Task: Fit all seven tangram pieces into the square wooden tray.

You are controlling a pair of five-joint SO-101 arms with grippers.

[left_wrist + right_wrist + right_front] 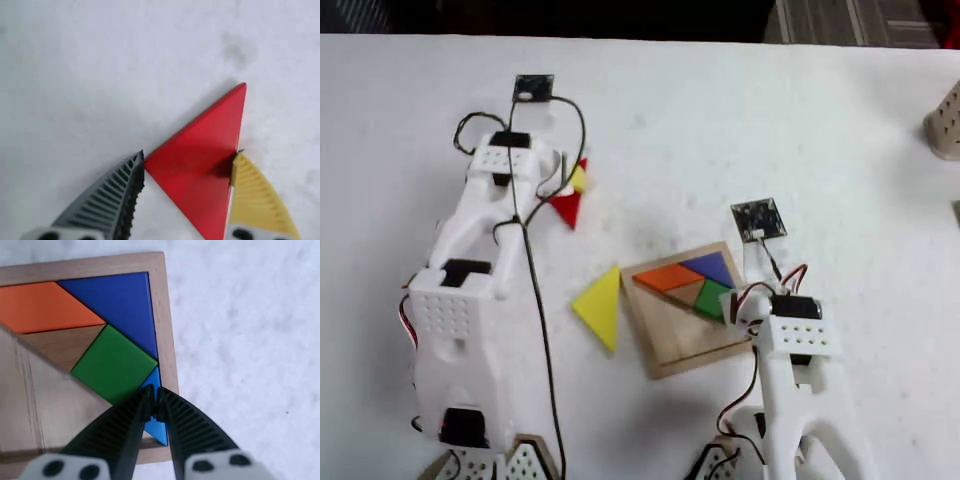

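Right gripper (152, 400), jaws closed and empty over a small blue triangle (156, 429) in the wooden tray (167, 315) corner beside the green square (115, 365); it could catch the rim and tilt. Left gripper (189, 157), jaws apart, straddles the red triangle (200, 165) on the table (75, 60); slanted edges could let it slip.

Tabletop (740, 110): white, matte, faintly mottled; it spread across nearly the whole high view.
Perforated block (945, 125): beige, dotted with small holes; it stood on the tabletop at 2 o'clock, cut by the frame edge.
Dark band (570, 15): ran beyond the tabletop's far edge at 12 o'clock.
Grey striped floor (860, 20): lay past that edge toward 1 o'clock.
Smudge (240, 50): a faint grey mark on the tabletop surface.
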